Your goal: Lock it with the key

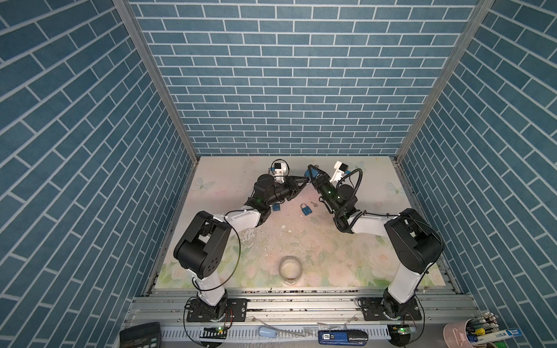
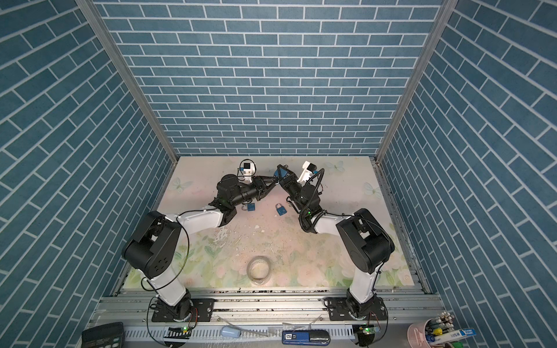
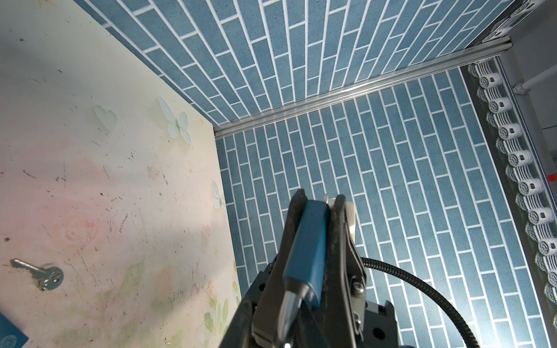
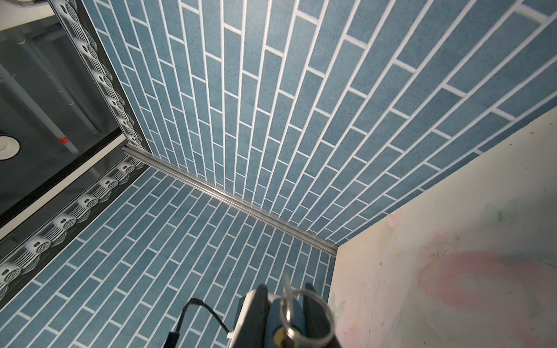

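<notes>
— Where were we above the table (image 1: 376,192)?
— At the back. Our right gripper (image 2: 281,170) was clamped, and our left gripper (image 1: 306,180) was nearly closed beside it.
— Clamped on what?
— The right one held the lock (image 3: 307,250) aloft. Whether the left one pinched the key (image 4: 286,290), we couldn't tell.

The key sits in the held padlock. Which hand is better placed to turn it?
Right. The right hand is clamped on the padlock, the key jutting from its free end. The left hand has its tips right beside the padlock, so it can probably take the padlock's body, leaving the right hand to turn the key on the far side.
</notes>
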Robot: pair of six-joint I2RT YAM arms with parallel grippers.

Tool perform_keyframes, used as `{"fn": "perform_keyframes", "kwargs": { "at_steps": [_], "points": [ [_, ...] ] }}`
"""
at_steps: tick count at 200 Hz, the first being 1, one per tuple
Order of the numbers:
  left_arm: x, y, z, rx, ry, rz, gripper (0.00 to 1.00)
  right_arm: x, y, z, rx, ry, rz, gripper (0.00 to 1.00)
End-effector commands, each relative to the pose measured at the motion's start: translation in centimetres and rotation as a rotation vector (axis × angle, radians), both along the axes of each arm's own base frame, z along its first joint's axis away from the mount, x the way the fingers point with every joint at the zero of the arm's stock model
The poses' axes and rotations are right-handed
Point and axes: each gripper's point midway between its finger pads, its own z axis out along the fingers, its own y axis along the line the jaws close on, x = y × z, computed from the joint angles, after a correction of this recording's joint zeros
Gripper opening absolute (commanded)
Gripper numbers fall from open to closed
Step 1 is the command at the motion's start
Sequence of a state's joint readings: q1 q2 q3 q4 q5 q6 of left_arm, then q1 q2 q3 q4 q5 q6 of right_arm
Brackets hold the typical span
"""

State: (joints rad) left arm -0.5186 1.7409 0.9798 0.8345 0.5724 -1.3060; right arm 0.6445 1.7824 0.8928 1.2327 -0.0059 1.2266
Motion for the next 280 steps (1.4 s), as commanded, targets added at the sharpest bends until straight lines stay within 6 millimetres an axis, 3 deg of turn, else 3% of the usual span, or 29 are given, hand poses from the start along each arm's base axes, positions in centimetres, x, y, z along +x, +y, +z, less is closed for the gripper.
{"fn": "perform_keyframes", "kwargs": {
  "at_steps": [1,55,91,139,174,218,280],
  "points": [
    [0.4,-0.3,1.6,-0.014,-0.037,0.01,0.24,-1.2,0.0,3.5,0.103,-0.089,0.027,0.0],
    [0.6,-0.6,1.4,-0.013,-0.028,0.006,0.16,-1.6,0.2,3.2,0.101,-0.091,0.038,0.0],
    [0.7,-1.0,1.4,0.02,-0.027,-0.011,0.0,-2.2,0.2,2.9,0.091,-0.098,0.043,0.0],
    [0.0,-0.3,0.8,0.089,-0.024,-0.046,0.0,-2.7,-1.2,3.0,0.013,-0.105,0.002,0.0],
    [-0.7,0.9,0.4,0.131,-0.024,-0.081,0.0,-2.0,-4.3,2.5,-0.009,-0.088,-0.056,0.16],
    [-2.2,1.3,1.0,0.198,-0.058,-0.135,0.0,-1.6,-7.0,0.5,-0.054,-0.023,-0.07,0.45],
    [-3.1,0.5,2.5,0.251,-0.114,-0.234,0.0,-3.5,-7.8,-0.8,-0.124,0.017,0.041,0.51]
  ]
}}
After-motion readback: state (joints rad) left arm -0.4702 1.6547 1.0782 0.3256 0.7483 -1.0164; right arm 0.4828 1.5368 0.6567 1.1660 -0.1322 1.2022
